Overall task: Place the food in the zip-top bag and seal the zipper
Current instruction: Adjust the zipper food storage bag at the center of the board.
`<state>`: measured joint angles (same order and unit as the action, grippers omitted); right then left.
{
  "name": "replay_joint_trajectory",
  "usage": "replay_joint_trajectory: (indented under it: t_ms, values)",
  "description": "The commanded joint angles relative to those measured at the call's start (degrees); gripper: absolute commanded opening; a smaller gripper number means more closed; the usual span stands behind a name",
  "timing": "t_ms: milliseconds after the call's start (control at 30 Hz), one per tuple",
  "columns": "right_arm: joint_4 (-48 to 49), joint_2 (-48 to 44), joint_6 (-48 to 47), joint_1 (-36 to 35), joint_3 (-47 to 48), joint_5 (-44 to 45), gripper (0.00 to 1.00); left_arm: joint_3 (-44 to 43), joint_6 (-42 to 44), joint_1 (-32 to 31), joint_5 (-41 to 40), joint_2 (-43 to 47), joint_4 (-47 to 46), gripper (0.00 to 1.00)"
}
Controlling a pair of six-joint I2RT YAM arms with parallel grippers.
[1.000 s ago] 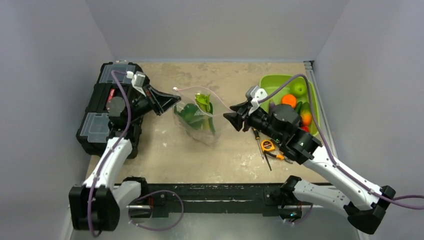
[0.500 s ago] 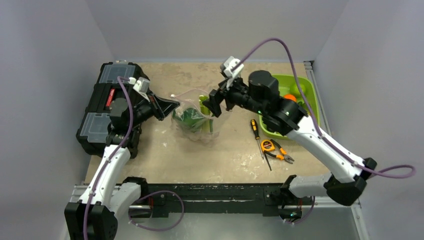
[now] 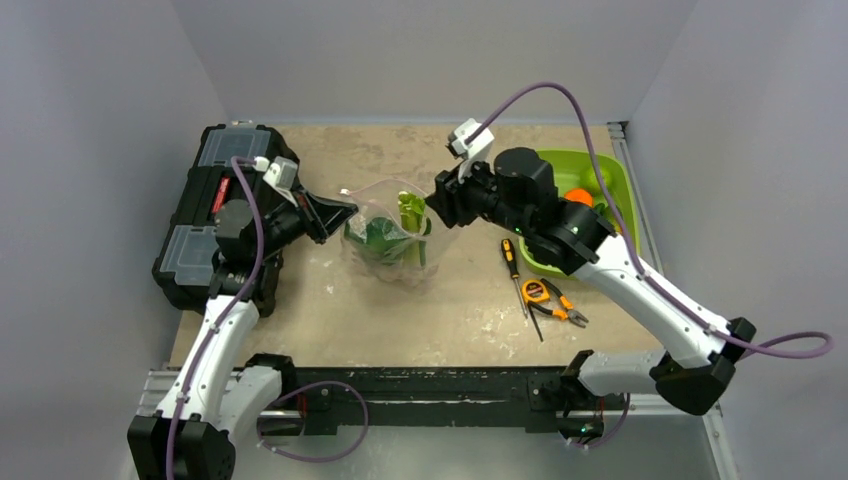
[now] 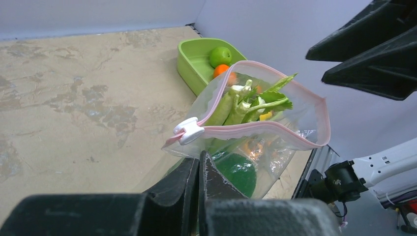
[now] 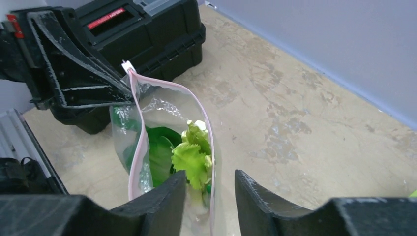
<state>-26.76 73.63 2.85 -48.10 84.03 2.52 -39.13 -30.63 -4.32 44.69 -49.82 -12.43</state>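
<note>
The clear zip-top bag stands upright at mid-table with its mouth gaping. The leafy green food sits inside it, pale frilly leaves poking up. The pink zipper rims the mouth, with a white slider at the left corner. My left gripper is shut on the bag's corner just under the slider. My right gripper is open and hovers just above the bag's right rim.
A black toolbox lies behind the left arm. A lime-green bin with an orange and a green fruit sits at the right wall. A screwdriver, tape measure and pliers lie right of the bag.
The right arm moved a little up and across by the bag's right rim; its jaws spread wider, then narrowed. The left gripper kept its hold on the bag corner.
</note>
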Motion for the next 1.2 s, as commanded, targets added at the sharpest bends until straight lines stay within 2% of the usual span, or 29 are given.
replay_joint_trajectory:
  t_ms: [0, 100, 233, 400, 533, 667, 767, 833, 867, 933, 1000, 1033, 1167]
  values:
    - [-1.29, -4.27, -1.44, -0.06, -1.23, -1.65, 0.38, -0.79, 0.33, -0.41, 0.4, 1.63, -2.15, 0.0]
    - [-2.46, -4.91, -2.42, 0.0, -3.06, -3.37, 0.38, -0.69, 0.27, -0.43, 0.4, 2.15, -2.32, 0.0]
    - [-3.59, -2.96, -5.27, -0.14, -2.71, -3.51, 0.27, -0.44, -0.07, -0.43, 0.81, 2.48, -2.85, 0.0]
    - [-4.17, 0.63, -6.83, -0.39, -0.17, -0.93, 0.18, 0.31, -0.76, -0.43, 1.41, 3.22, -4.65, 0.0]
    - [-3.04, 6.0, -8.72, -3.3, 2.68, 2.37, 0.09, 0.74, -1.58, -0.43, 2.34, 3.15, -6.51, 0.0]
    - [0.05, 13.64, -8.65, -8.02, 9.86, 5.45, 0.02, 1.23, -2.7, -0.43, 3.59, 3.26, -8.92, 0.0]
    - [5.4, 18.03, -6.92, -8.27, 10.57, 6.3, 0.09, 2.03, -2.84, -0.43, 3.89, 4.71, -10.51, 0.0]
    - [3.9, 20.06, -5.15, -8.26, 12.37, 8.62, 0.11, 2.78, -2.36, -0.43, 3.06, 6.23, -10.25, 0.0]
    - [3.25, 20.02, -4.61, -8.2, 12.78, 8.21, 0.17, 3.01, -1.97, -0.43, 2.59, 6.81, -9.77, 0.0]
    - [4.57, 17.63, -5.44, -8.13, 10.07, 8.93, 0.42, 3.1, -1.32, -0.43, 1.97, 7.56, -8.81, 0.0]
    - [5.59, 14.76, -6.25, -7.8, 7.32, 9.42, 0.46, 3.1, -1.4, -0.43, 1.56, 7.68, -8.98, 0.0]
    - [5.48, 13.42, -6.13, -7.31, 6.57, 9.47, 0.43, 3.03, -1.55, -0.43, 1.55, 7.64, -9.2, 0.0]
    - [3.8, 10.37, -4.89, -5.37, 4.81, 8.55, 0.11, 3.31, -1.95, -0.43, 1.26, 8.49, -9.8, 0.0]
